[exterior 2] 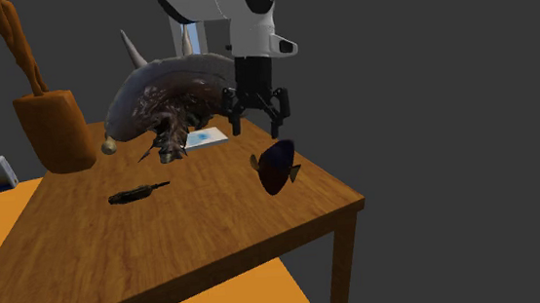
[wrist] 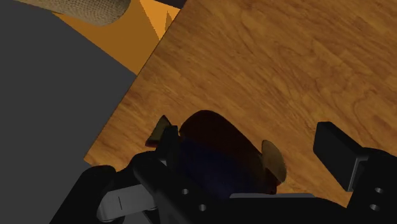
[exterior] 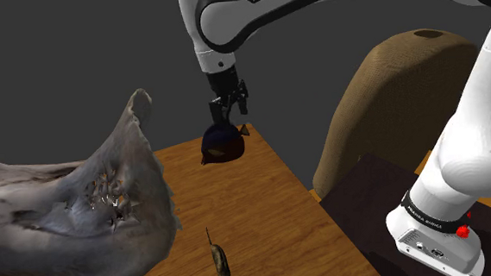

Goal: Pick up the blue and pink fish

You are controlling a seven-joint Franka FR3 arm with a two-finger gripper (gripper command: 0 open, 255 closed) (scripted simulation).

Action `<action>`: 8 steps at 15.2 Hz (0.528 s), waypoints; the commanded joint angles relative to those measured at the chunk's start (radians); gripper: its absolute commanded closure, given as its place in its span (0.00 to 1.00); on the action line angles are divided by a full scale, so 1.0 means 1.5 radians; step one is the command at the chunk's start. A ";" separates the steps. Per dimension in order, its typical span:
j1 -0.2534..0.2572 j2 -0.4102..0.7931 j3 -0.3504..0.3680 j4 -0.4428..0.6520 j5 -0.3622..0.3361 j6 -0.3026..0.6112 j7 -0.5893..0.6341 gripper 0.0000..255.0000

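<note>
While the hand (exterior 2: pixel 257 128) hovers spread wide, the dark fish (exterior 2: pixel 277 167) stands just below.

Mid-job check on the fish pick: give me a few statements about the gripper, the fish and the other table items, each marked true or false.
1. The gripper has its fingers standing apart. True.
2. The dark blue fish sits in the middle of the wooden table. False: it is close to the table's edge, near a corner.
3. The gripper hangs just above the fish, and in the wrist view the fish lies between the fingers. True.
4. The slender dark object is touching the fish. False: it lies apart from the fish, in front of the large grey skull-like piece.
</note>
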 commanded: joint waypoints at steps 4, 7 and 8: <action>0.045 0.147 0.016 0.146 -0.053 -0.024 0.036 0.00; 0.073 0.217 0.017 0.225 -0.077 -0.046 0.047 0.00; 0.073 0.218 0.016 0.218 -0.078 -0.038 0.047 0.00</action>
